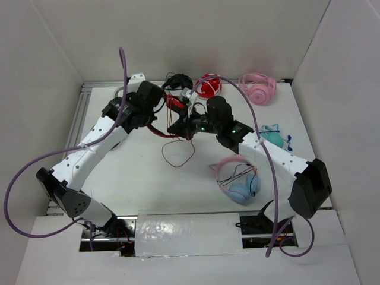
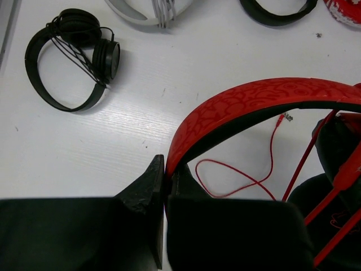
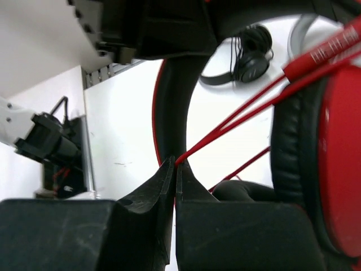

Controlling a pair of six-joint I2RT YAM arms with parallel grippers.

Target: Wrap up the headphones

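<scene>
Headphones [image 1: 178,108] are seen gripped between the two arms, apparently lifted clear of the tabletop [image 1: 136,172]. The left hand [image 2: 164,169] is clenched on the middle of the headband [image 2: 254,104]. The right hand [image 3: 176,164] is pinched shut on a strand of the cable [image 3: 242,121] just beside an earcup [image 3: 338,158]. Some strands are already stretched across the cups, while a slack loop and the plug trail on the tabletop below and nearward of the headphones.

The winding step is judged to be under way. It would be done well if the frame were held steady by the left hand while the cable is carried round by the right under light, even tension. Each turn should be laid beside the last and the slack drawn up gradually so that nothing is snagged. The plug end is best tucked in last.

Room is limited beyond the headphones. A black pair [image 2: 70,56] and a red-and-white pair [image 1: 209,86] lie just beyond them, and a pink pair [image 1: 258,88] beyond and to the right, with the back wall close behind. A pink-and-blue pair [image 1: 237,178] lies nearward and to the right. The widest open tabletop is found nearward and to the left of the headphones, and wide sweeps are best made there.
</scene>
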